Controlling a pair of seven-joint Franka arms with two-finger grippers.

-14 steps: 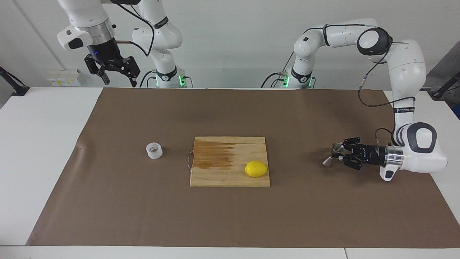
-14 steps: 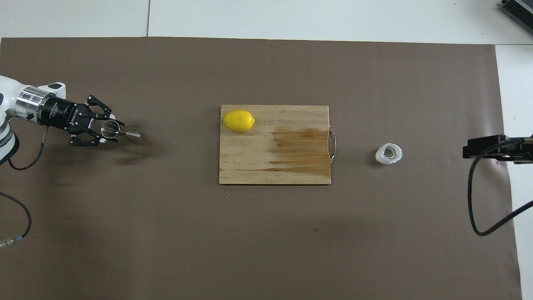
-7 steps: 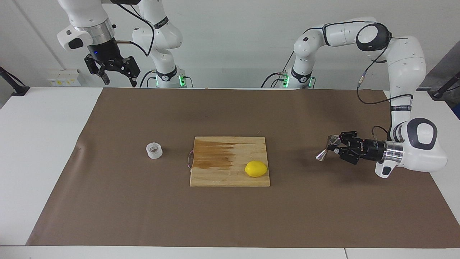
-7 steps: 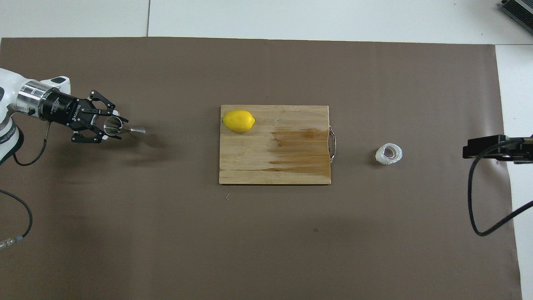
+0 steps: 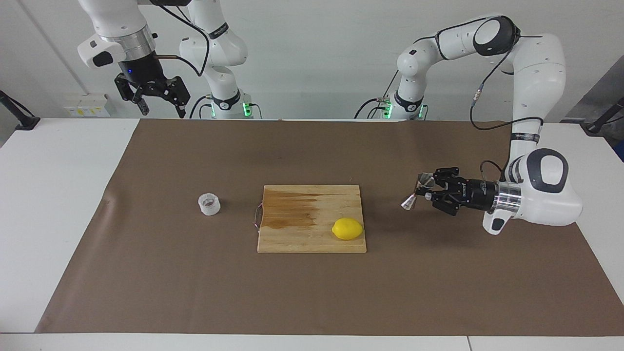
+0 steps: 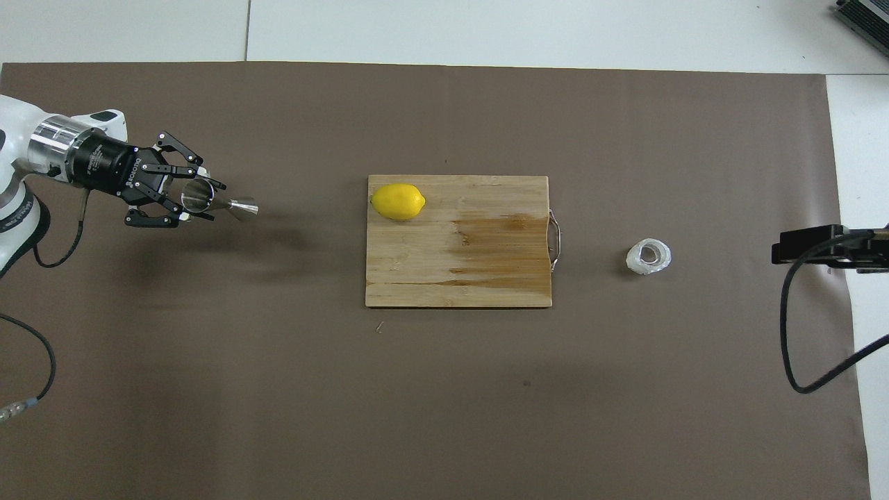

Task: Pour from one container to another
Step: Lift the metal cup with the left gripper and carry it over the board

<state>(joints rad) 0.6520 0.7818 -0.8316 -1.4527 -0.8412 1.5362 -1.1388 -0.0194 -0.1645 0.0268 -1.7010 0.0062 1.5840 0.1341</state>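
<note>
The small clear ribbed cup (image 5: 209, 204) (image 6: 649, 256) stands on the brown mat, beside the cutting board toward the right arm's end. The steel hourglass jigger (image 5: 408, 202) (image 6: 243, 207) hangs tilted above the mat, off the board's other side. My left gripper (image 5: 431, 189) (image 6: 208, 201) lies level and is shut on the jigger's upper cone. My right gripper (image 5: 163, 109) waits high above the table edge at its own end, open, holding nothing.
A wooden cutting board (image 5: 302, 239) (image 6: 486, 278) with a wet stain lies mid-mat. A yellow lemon (image 5: 347, 228) (image 6: 397, 201) sits on its corner toward the left arm's end. A metal handle (image 6: 555, 239) juts from the board toward the cup.
The left gripper has lifted the jigger off the mat and carried it toward the cutting board. The right arm, cup and lemon have stayed put.
</note>
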